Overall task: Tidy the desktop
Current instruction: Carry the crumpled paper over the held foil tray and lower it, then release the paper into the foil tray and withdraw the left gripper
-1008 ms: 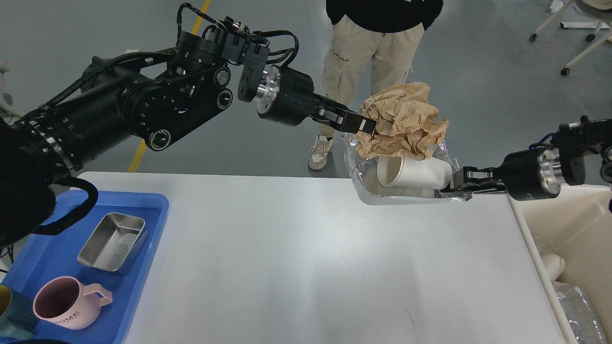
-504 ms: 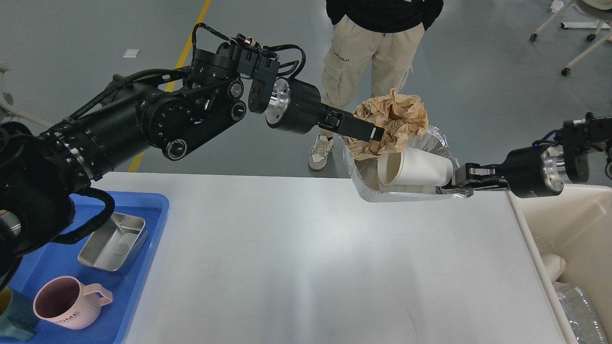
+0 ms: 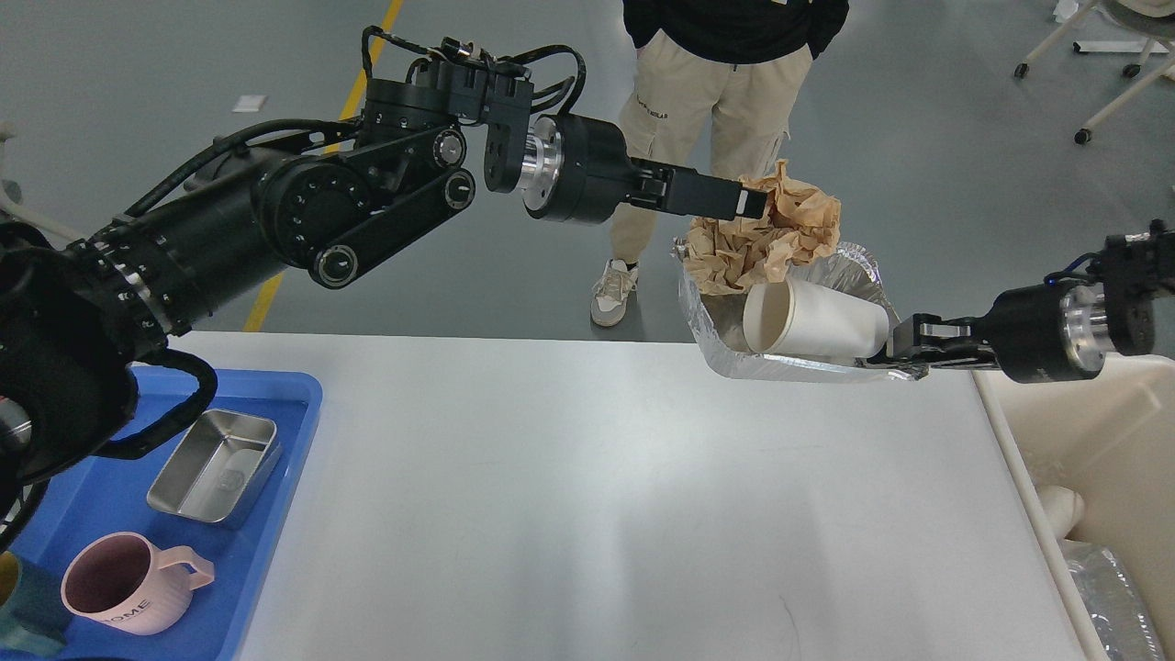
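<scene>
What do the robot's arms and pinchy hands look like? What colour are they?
Both arms are black and chunky, built from round joints with small screws. Each wrist has a shiny silver ring. Black cables loop over the top of the left arm. The left gripper and the right gripper are black too, each with two slim, flat fingers.

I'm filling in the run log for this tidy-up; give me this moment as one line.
left pincer: shut on crumpled paper | right pincer: shut on foil tray rim | paper cup: on its side in tray | desktop: bare middle

Bright, even overhead light; soft glare on the desktop [image 3: 624, 477]; sharp focus
</scene>
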{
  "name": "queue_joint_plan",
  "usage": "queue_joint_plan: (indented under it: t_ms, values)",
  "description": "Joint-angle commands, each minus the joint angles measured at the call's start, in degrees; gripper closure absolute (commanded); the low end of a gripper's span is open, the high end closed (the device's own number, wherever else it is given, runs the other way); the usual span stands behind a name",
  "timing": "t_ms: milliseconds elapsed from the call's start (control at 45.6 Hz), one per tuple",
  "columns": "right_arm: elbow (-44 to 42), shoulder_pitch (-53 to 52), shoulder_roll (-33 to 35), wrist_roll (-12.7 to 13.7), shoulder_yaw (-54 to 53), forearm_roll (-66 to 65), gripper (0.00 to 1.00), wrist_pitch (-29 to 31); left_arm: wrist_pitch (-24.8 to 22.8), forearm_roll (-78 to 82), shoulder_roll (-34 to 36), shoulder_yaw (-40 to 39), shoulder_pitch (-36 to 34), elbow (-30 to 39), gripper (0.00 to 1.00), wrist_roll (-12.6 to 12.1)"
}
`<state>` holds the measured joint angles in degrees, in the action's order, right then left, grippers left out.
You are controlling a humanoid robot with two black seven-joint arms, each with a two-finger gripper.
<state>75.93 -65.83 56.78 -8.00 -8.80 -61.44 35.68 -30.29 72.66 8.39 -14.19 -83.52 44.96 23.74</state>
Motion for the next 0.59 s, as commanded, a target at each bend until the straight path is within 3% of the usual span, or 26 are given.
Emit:
queue_joint_plan:
  t_ms: [0, 351, 570]
  values:
    - [-0.08, -0.09, -0.18, 0.0, -0.16, 0.0, 1.0, 0.0, 0.15, -0.85, 0.4, -0.14, -0.24, 0.74, 0.03, 0.07]
    - [-0.08, 0.09, 1.23, 0.0, -0.43, 0.27, 1.0, 0.0, 3.66, -7.0, 1.36, -0.93, -1.47, 0.83, 0.03, -0.28]
    - [-0.25, 0.17, 1.32, 0.0, -0.34, 0.35, 1.0, 0.0, 4.72, -12.36, 11.2, -2.77, 4.23, 3.46, 0.03, -4.76]
